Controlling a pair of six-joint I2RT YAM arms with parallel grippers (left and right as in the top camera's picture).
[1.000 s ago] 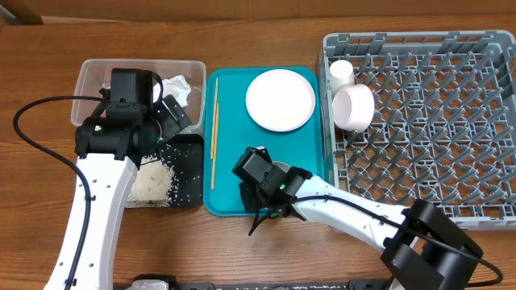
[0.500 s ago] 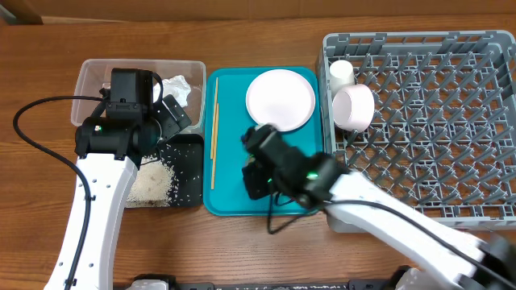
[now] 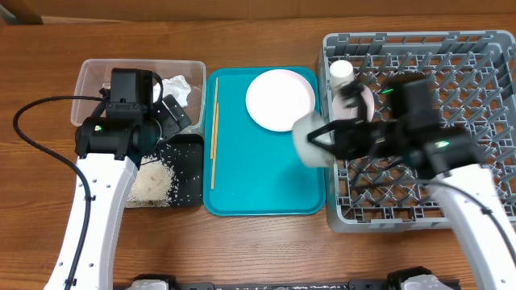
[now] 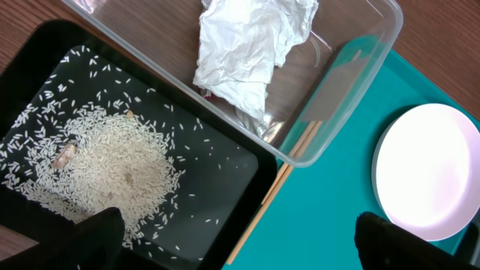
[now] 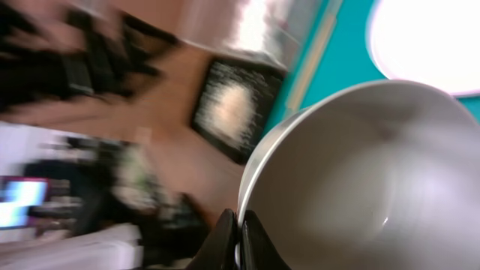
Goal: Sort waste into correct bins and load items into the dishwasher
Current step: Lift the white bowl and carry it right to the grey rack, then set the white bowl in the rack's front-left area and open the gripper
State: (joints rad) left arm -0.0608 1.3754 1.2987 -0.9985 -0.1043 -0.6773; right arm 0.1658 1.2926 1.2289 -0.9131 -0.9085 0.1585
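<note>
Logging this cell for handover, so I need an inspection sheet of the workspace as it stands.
surface: wooden table, teal tray on it.
job's things: tissue in clear tub; rice in black tray; plate, chopsticks on teal tray; white cup, pink bowl in dish rack.
clutter: nothing seen.
grippers: left gripper open above the bins; right gripper shut on a white bowl's rim.
cables: black cable beside left arm.
surroundings: lit screen beyond the table.
</note>
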